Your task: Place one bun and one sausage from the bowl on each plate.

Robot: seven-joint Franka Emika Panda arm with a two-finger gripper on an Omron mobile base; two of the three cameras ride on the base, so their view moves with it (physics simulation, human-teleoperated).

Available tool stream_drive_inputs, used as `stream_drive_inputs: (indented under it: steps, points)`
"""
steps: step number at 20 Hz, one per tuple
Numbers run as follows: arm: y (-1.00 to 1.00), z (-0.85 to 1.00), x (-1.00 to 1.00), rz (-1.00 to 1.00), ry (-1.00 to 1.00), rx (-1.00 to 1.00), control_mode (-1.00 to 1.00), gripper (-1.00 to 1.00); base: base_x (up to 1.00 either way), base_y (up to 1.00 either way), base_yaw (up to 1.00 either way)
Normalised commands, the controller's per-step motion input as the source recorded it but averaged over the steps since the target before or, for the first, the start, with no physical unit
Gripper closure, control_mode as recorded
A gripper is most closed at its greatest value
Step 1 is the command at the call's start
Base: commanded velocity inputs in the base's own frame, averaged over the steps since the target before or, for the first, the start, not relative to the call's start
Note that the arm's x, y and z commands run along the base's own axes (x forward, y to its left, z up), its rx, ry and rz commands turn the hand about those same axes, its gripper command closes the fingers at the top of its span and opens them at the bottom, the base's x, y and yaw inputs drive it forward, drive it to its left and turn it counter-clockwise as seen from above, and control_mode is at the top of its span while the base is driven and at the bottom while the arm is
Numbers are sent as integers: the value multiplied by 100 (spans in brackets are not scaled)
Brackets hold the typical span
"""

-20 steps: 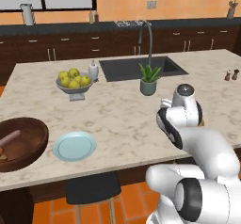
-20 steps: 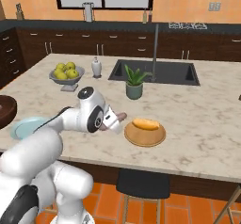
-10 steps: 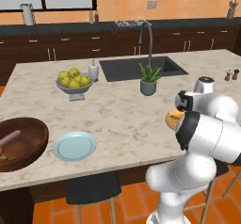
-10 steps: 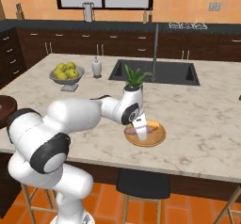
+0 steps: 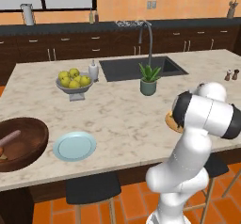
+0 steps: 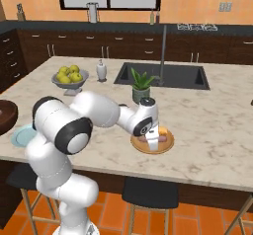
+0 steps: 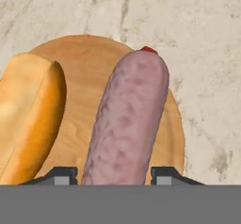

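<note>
Over the orange plate (image 7: pixel 80 72), the claw (image 7: pixel 113 175) pinched the sausage (image 7: pixel 126 124), bun (image 7: pixel 28 119) at nine o'clock; letting go seemed next.

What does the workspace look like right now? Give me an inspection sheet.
Surface: marble island counter with a sink.
Job's things: sausage in the gripper, over the wooden plate beside the bun; blue plate bare; brown bowl at the left edge with food inside.
Clutter: fruit bowl, potted plant, soap bottle, shakers.
Gripper: gripper shut on the sausage.
Cables: nothing seen.
Surroundings: dark cabinets, stools, orange tile floor.
</note>
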Motion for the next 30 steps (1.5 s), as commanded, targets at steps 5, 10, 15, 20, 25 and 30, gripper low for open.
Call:
stream_drive_inputs:
  steps: [5, 10, 15, 20, 25, 30]
  points:
    - [0, -7, 9, -1, -4, 0, -100, -100, 0, 0, 0]
    - [0, 35, -1, 0, -10, 2, -100, -100, 0, 0, 0]
    - [0, 90, -56, 3, -27, 2, -100, -100, 0, 0, 0]
    - [36, 100, -100, 28, -25, -9, -100, -100, 0, 0, 0]
    - [83, 81, -81, 45, -6, -28, -100, -100, 0, 0, 0]
    - [100, 1, -73, 52, 0, -40, -100, -100, 0, 0, 0]
